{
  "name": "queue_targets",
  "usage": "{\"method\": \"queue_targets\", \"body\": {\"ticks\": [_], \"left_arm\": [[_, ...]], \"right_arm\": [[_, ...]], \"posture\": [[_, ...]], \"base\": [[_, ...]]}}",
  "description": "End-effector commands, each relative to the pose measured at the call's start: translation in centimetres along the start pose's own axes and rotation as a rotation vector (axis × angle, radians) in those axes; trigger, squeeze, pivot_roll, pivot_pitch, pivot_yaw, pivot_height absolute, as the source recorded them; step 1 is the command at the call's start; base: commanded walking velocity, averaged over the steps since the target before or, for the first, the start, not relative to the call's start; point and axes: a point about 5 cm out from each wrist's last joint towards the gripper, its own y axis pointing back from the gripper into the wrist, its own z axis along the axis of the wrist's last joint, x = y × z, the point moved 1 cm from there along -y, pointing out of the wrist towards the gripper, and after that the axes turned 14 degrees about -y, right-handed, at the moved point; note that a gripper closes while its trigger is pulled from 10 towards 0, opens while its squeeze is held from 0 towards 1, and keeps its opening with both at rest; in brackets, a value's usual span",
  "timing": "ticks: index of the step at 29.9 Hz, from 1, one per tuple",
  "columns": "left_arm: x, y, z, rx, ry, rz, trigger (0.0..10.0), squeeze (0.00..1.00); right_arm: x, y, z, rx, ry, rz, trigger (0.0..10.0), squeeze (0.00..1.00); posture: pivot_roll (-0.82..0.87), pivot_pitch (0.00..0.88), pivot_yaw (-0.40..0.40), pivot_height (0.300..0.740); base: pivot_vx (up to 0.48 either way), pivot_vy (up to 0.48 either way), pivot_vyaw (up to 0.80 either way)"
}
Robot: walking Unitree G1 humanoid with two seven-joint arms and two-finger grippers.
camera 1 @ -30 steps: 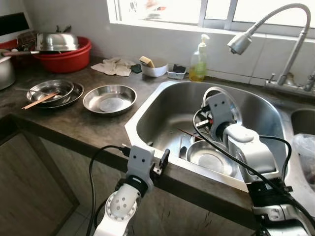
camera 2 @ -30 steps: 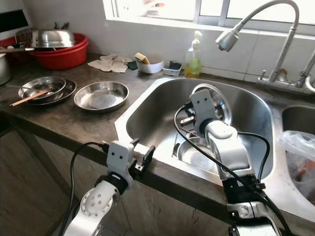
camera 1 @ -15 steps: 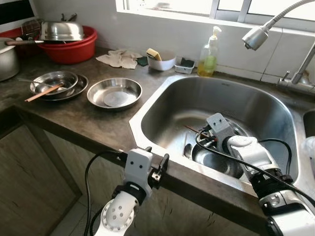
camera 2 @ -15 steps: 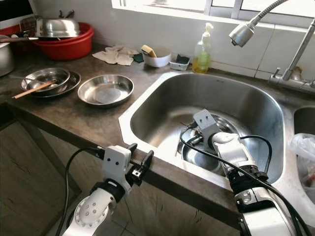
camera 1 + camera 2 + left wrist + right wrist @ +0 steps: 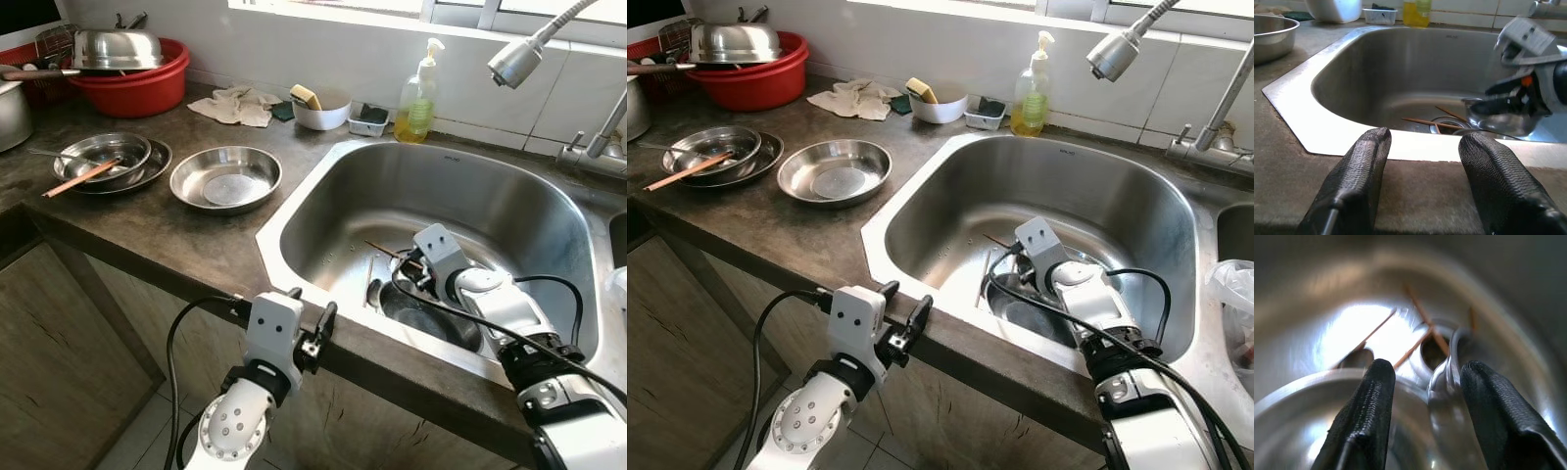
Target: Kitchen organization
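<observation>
My right gripper (image 5: 416,274) is down inside the steel sink (image 5: 294,220), just over a stack of steel bowls (image 5: 431,318) on the sink floor. In the right wrist view its fingers (image 5: 1366,401) stand open, and a thin steel rim (image 5: 1449,367) rises between them, close to one finger. Brown chopsticks (image 5: 387,250) lie by the drain. My left gripper (image 5: 313,328) is open and holds nothing; it hovers at the counter's front edge, pointing toward the sink.
On the counter to the left are a steel dish (image 5: 225,178), stacked steel plates with a chopstick (image 5: 106,162) and a red basin (image 5: 132,83). A soap bottle (image 5: 417,88), a white bowl (image 5: 320,108) and a cloth (image 5: 235,105) line the back wall. A faucet head (image 5: 519,59) hangs over the sink.
My right gripper has come down from mid-sink, where it held a round steel plate upright, to the bowls at the bottom. The camera has shifted a little. The left arm stays put.
</observation>
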Motion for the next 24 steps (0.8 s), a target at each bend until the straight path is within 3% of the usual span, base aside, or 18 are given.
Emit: {"method": "queue_targets", "body": {"ticks": [1,2,4,6,7,8,10,16,24], "left_arm": [[0.3,0.0,-0.5,0.038,-0.011,0.021,10.0,0.0],[0.3,-0.1,-0.5,0.038,-0.011,0.021,10.0,0.0],[0.4,-0.1,-0.6,0.036,-0.016,0.022,10.0,0.0],[0.4,-0.1,-0.6,0.036,-0.018,0.022,10.0,0.0],[0.5,-0.5,-0.5,0.029,-0.024,0.021,10.0,0.0],[0.5,-0.5,-0.5,0.029,-0.024,0.021,10.0,0.0],[0.8,-0.8,-0.5,0.027,-0.027,0.029,10.0,0.0],[1.0,-1.4,-0.5,0.012,-0.028,0.031,10.0,0.0],[1.1,-2.1,-0.3,-0.006,-0.03,0.022,10.0,0.0]], "right_arm": [[-0.1,0.8,1.4,-0.1,-0.042,-0.016,10.0,0.0],[0.0,0.9,1.4,-0.105,-0.049,-0.014,10.0,0.0],[0.3,2.2,2.9,-0.267,-0.087,-0.049,10.0,0.0],[0.4,2.6,3.3,-0.317,-0.109,-0.056,10.0,0.0],[0.9,4.1,4.0,-0.422,-0.139,-0.053,10.0,0.0],[0.9,4.1,4.0,-0.422,-0.139,-0.053,10.0,0.0],[1.2,5.9,4.3,-0.512,-0.184,-0.081,10.0,0.0],[2.2,8.8,3.6,-0.625,-0.256,-0.114,10.0,0.0],[4.0,11.0,1.8,-0.673,-0.337,-0.12,10.0,0.0]], "posture": [[0.05,0.104,-0.052,0.74],[0.05,0.104,-0.052,0.74],[0.04,0.09,-0.046,0.74],[0.04,0.087,-0.047,0.74],[0.05,0.072,-0.05,0.74],[0.05,0.072,-0.05,0.74],[0.03,0.06,-0.041,0.74],[0.0,0.03,-0.029,0.74],[-0.01,0.0,-0.015,0.74]], "base": [[0.0,0.0,0.0],[0.0,0.0,0.0],[0.0,0.0,0.0],[0.0,0.0,0.0],[0.0,0.0,0.0],[0.0,0.0,0.0],[0.0,0.0,0.0],[0.0,0.0,0.0],[0.0,0.0,0.0]]}}
